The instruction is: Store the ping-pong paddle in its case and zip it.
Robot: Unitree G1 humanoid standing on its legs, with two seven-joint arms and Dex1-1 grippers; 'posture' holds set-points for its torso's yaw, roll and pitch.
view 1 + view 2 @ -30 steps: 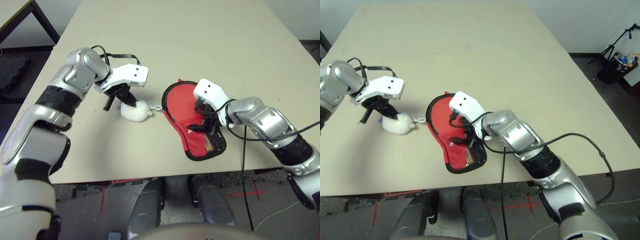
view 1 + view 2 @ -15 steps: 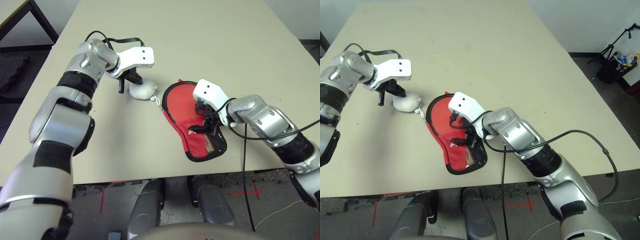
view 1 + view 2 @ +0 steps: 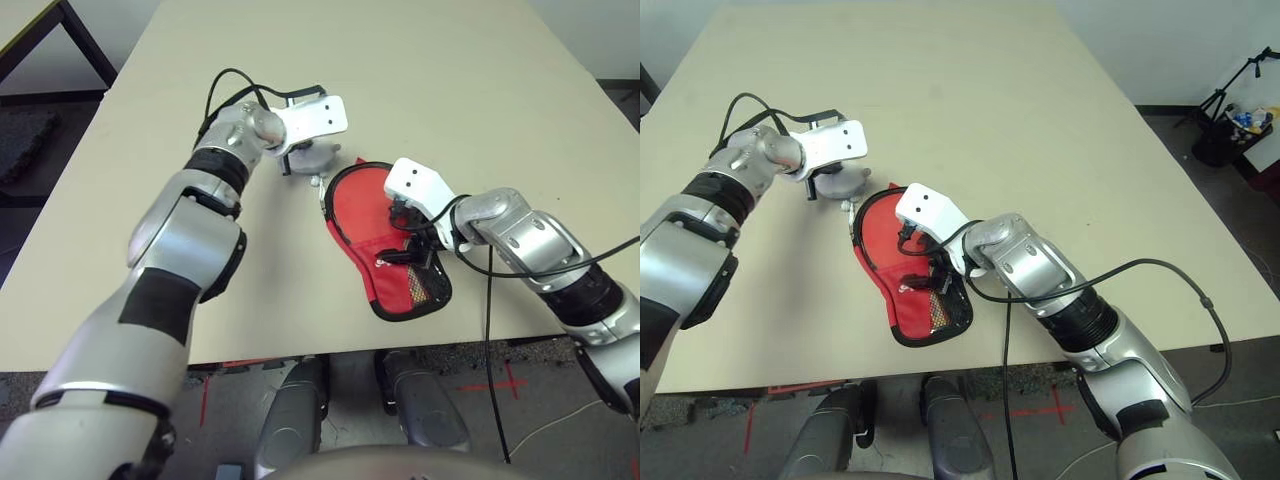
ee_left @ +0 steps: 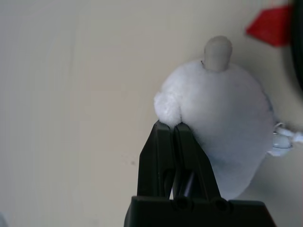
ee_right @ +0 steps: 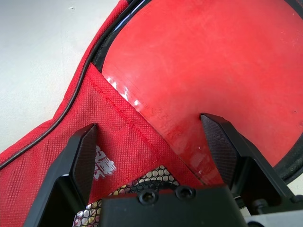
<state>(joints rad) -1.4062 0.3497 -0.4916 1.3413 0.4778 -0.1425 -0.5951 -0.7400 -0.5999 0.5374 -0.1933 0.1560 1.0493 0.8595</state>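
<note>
Both grippers work: my left gripper [image 4: 175,130] pinches the pom-pom [image 4: 227,123] for zipping, while my right gripper [image 5: 151,142], spread wide, pins the case [image 3: 395,290] over the ping-pong paddle [image 5: 203,66].

Paddle [image 5: 203,61] handle hidden inside case [image 3: 390,290]; pom-pom [image 4: 227,118] partly covered by left hand [image 4: 173,130].

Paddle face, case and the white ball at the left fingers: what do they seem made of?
Paddle face: smooth red rubber, by its glossy sheen. Case: woven red fabric with stitched seams and mesh. Pom-pom: soft fluffy fibre, probably faux fur.
</note>
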